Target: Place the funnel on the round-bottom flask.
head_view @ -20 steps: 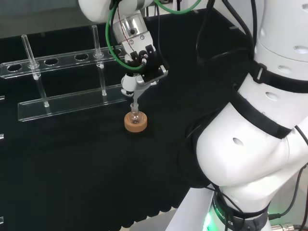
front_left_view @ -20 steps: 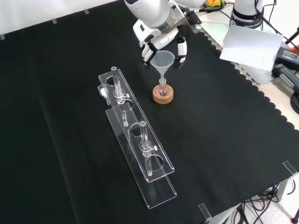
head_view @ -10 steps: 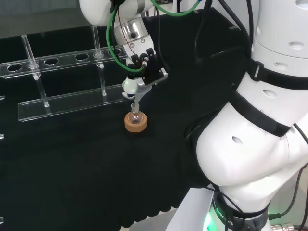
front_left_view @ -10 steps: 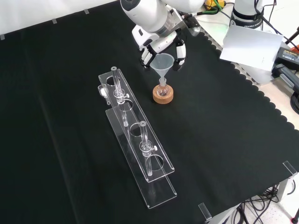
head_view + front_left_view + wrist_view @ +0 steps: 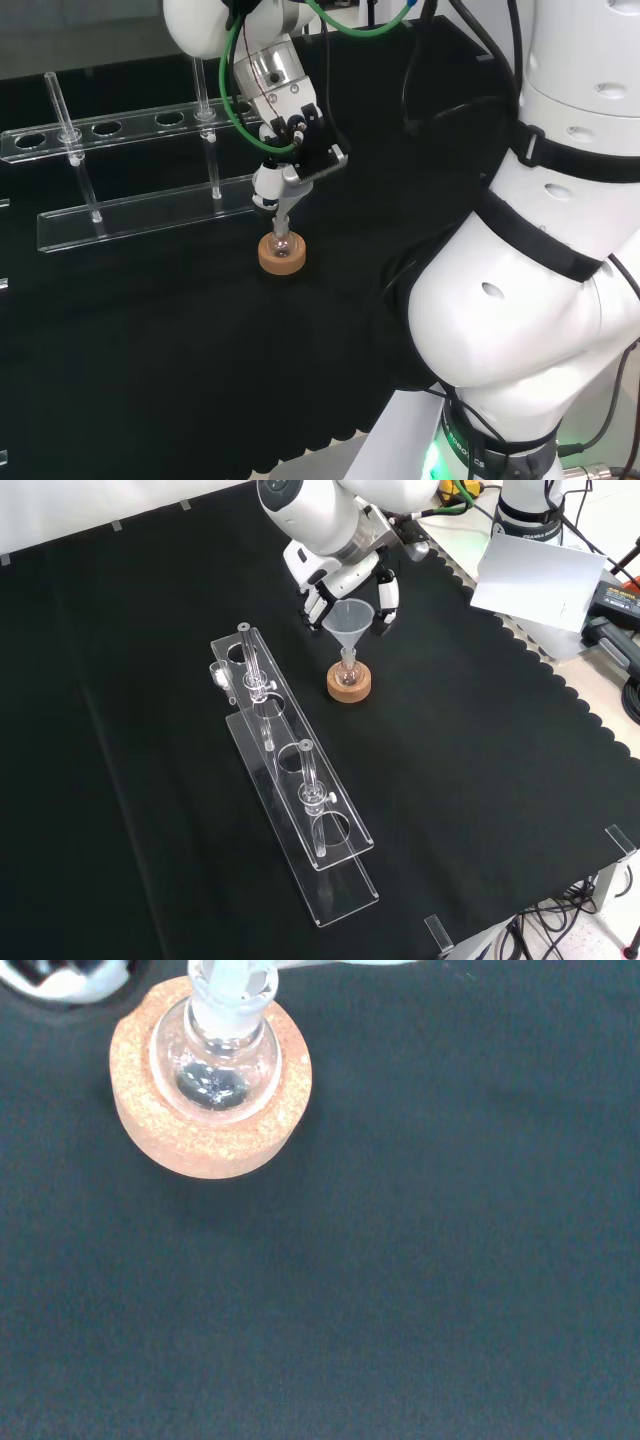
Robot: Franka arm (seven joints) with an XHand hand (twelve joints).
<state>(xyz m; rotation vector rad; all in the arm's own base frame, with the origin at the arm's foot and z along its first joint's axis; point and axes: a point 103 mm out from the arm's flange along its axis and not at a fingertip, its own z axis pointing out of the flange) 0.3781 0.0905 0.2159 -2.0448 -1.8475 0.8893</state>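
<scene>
The funnel (image 5: 348,625) stands with its stem in the neck of the round-bottom flask (image 5: 217,1055), which sits on the cork ring (image 5: 349,685) at the 2 o'clock side of the clear rack (image 5: 290,780) in the front view. The hand (image 5: 335,580) is curled about the funnel's cone. Recommended: confirm the stem is fully seated, then spread the fingers evenly and lift straight up, avoiding sideways drag

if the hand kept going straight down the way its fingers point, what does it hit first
Probably the funnel itself: the hand sits around its rim, the stem in the round-bottom flask on the cork ring. Past it, likely the black cloth; depth is unclear.
</scene>
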